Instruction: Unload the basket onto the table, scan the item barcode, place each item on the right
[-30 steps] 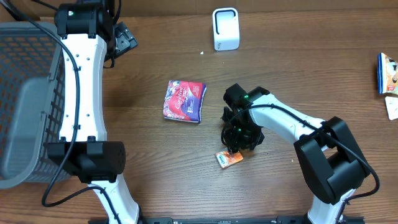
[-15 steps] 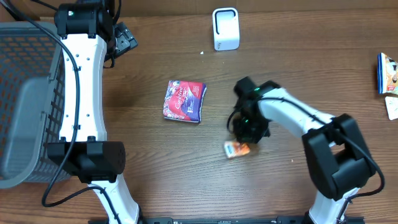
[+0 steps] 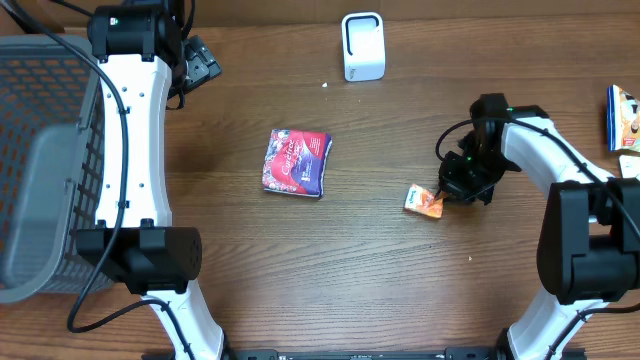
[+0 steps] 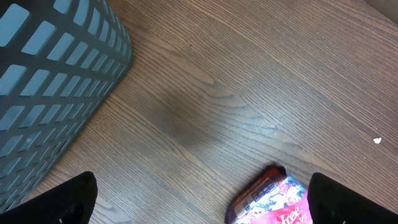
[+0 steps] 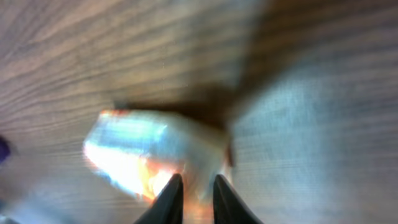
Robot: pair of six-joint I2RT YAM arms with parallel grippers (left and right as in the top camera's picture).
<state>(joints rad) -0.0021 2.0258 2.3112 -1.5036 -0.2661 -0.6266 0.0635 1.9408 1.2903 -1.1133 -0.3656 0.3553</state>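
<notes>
Between the two dark fingers of the right claw point(image 5: 196, 180), which are standing narrow and nearly together, one edge of the packet point(image 5: 140, 146) is being pinched. The wrist picture is blurring badly, so only the orange and white of the packet are showing, with the rest of it sticking out past the fingertips. Whether it is touching the table point(image 3: 330, 290) or hanging just above it, I cannot tell.

From overhead, the packet is sitting at the claw's left side, right of the table's middle. The right arm is reaching in from the near right corner and bending back toward the centre.

Farther left, a pouch point(image 3: 297, 162) in purple and red is lying flat, well apart from the packet. The white scanner point(image 3: 362, 46) is standing upright near the far edge, well apart from both.

At the far left corner, the left claw point(image 4: 202, 202) is hovering with its fingers spread wide and nothing between them, looking down on bare wood, with the pouch's corner showing low in its view. A grey basket point(image 3: 50, 90) is standing beside it on the left. A box point(image 3: 622, 117) is lying at the right edge.
</notes>
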